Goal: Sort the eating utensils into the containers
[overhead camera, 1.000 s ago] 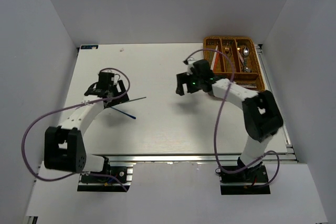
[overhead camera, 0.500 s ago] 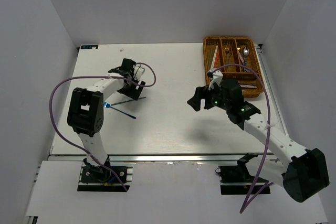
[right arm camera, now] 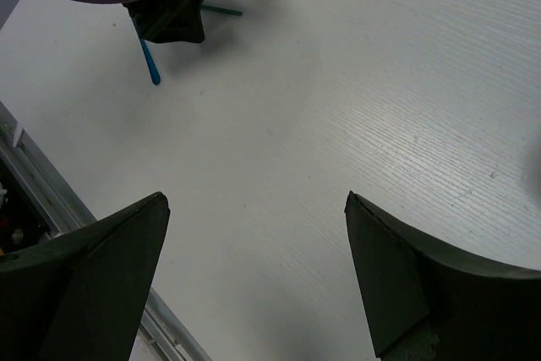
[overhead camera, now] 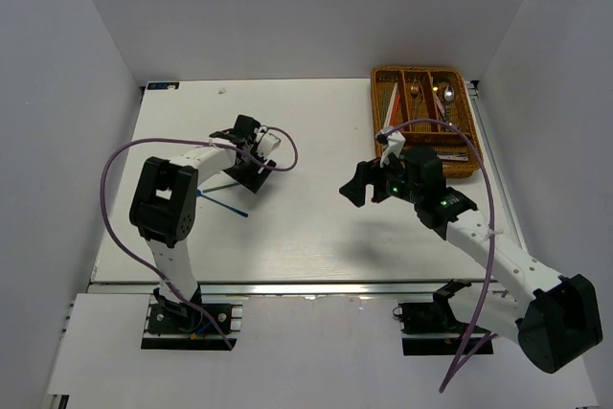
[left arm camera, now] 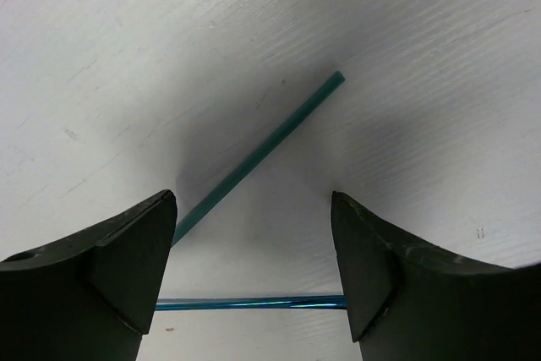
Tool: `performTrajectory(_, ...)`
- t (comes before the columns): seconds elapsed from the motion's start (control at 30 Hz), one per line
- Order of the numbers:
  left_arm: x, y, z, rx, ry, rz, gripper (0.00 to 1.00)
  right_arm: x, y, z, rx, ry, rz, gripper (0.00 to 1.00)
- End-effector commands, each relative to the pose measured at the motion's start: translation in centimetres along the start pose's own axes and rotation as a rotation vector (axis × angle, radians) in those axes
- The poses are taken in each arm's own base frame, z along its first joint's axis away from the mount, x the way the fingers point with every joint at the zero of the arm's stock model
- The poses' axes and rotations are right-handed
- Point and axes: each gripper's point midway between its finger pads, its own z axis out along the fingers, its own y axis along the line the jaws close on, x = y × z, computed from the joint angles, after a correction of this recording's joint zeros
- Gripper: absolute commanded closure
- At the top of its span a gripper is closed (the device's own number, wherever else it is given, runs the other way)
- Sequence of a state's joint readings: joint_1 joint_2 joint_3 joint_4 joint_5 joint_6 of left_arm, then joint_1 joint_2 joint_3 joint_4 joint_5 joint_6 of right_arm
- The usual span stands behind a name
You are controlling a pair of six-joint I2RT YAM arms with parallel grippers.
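Note:
Two thin blue chopsticks lie crossed on the white table at the left; both show in the top view. My left gripper (overhead camera: 249,173) is open and low over them. In the left wrist view, one chopstick (left arm camera: 254,302) lies crosswise between the open fingers, the other (left arm camera: 270,139) runs diagonally beyond the gripper (left arm camera: 254,243). My right gripper (overhead camera: 356,184) is open and empty above the table's middle, also seen in its wrist view (right arm camera: 255,209). The brown wicker tray (overhead camera: 376,102) at the back right holds spoons, forks and chopsticks.
The right wrist view shows the left gripper (right arm camera: 173,6) and the blue chopsticks (right arm camera: 150,61) at its top left. White walls enclose the table on three sides. A metal rail (overhead camera: 306,286) runs along the near edge.
My left gripper moved right and lowered over the blue chopsticks. My right gripper rose and moved a little right and to the front over the table's middle, then barely shifted.

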State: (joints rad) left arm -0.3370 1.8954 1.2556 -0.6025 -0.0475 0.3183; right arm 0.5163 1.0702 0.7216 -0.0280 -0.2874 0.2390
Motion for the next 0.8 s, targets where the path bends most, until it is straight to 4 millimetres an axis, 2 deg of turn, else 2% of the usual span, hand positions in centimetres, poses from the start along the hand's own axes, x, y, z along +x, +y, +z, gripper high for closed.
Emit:
performTrajectory(0.0, 1.4, -1.7, 2.0, 0.094, 0.062, 0.018, 0.17, -1.7, 0.8, -0.6, -0.028, -0.071, -0.012, 0.11)
performTrajectory(0.03, 0.8, -1.9, 2.0, 0.120, 0.061, 0.017, 0.22, -1.8, 0.9, -0.8, -0.029, -0.075, -0.012, 0.11)
performTrajectory(0.17, 1.7, -3.5, 3.8, 0.237, 0.152, 0.003, 0.42, -1.8, 0.7, -1.0, -0.013, -0.081, -0.011, 0.11)
performTrajectory(0.23, 2.1, -4.0, 4.2, 0.267, 0.166, -0.006, 0.47, -1.9, 0.7, -1.1, -0.008, -0.086, -0.016, 0.11)
performTrajectory(0.33, 2.8, -3.9, 4.7, 0.255, 0.188, -0.006, 0.48, -2.3, 0.8, -1.5, -0.005, -0.102, -0.023, 0.11)
performTrajectory(0.37, 2.7, -3.8, 4.7, 0.252, 0.185, -0.010, 0.54, -2.5, 0.9, -1.8, -0.005, -0.113, -0.026, 0.11)
performTrajectory(0.53, 1.6, -2.7, 5.1, 0.199, 0.161, -0.013, 0.67, -3.5, 1.4, -2.8, -0.008, -0.154, -0.035, 0.11)
performTrajectory(0.63, 1.4, -2.4, 5.5, 0.187, 0.161, -0.007, 0.73, -4.1, 1.5, -3.2, -0.005, -0.179, -0.041, 0.11)
performTrajectory(0.77, 1.5, -2.2, 6.2, 0.177, 0.182, -0.007, 0.79, -3.8, 1.4, -3.7, 0.013, -0.166, -0.034, 0.11)
